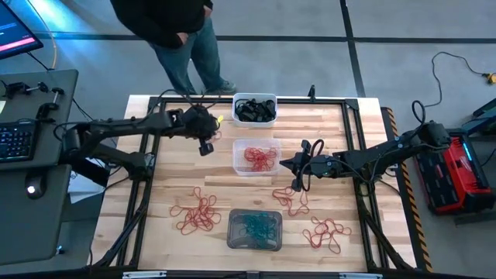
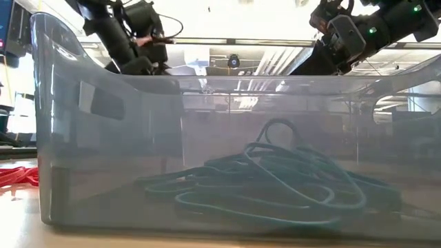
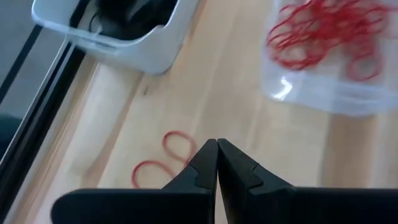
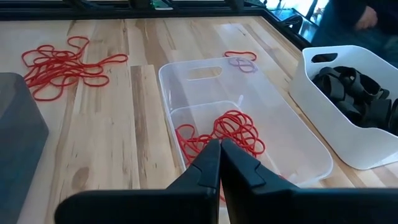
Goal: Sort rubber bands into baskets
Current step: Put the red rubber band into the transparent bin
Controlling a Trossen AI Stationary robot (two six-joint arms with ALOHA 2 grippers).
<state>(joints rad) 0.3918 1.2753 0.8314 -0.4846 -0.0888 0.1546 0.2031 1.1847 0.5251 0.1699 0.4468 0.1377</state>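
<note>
Red bands lie in the clear tub, black in the white, teal in the grey; loose red stays on the table. Left gripper and right gripper are closed, empty. Low view blocked by grey tub.

light: bright, even overhead | glare: ceiling lights above grey basket in low view | blur: left wrist view soft
</note>
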